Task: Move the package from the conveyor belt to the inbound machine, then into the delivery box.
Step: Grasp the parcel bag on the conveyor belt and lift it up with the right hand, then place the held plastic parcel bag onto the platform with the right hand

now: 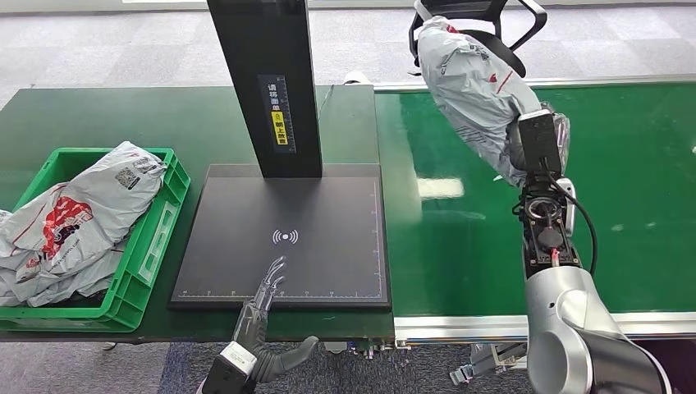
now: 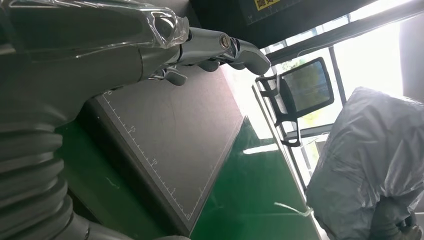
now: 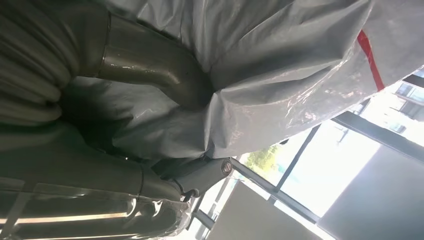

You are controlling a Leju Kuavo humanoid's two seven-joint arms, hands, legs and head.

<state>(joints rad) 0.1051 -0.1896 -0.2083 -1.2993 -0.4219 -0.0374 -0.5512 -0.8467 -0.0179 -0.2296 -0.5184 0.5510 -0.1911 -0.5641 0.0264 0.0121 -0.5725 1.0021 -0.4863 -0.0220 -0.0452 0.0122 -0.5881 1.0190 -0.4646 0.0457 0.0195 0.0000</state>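
A green crate (image 1: 156,246) sits at the left end of the bench (image 1: 123,123), heaped with grey parcels (image 1: 82,213) (one printed in red); just beside it lies the inbound machine (image 1: 328,205), a flat black pad with a wireless mark at its centre and a black column (image 1: 267,82) rising from its far edge, a yellow label on the column; an office chair (image 1: 492,20) stands beyond the conveyor belt (image 1: 640,164). The belt is green and glossy, running right of the pad with a pale metal rail along its near edge; the floor beyond is grey carpet tile. The left robot hand (image 1: 264,308) holds nothing, fingers extended and slightly apart, tips over the near edge of the pad. The right robot hand (image 1: 533,144) grips the package (image 1: 472,90), a crumpled grey bag with red markings, lifted above the belt; in the right wrist view its thumb (image 3: 150,65) presses into the bag's folds.
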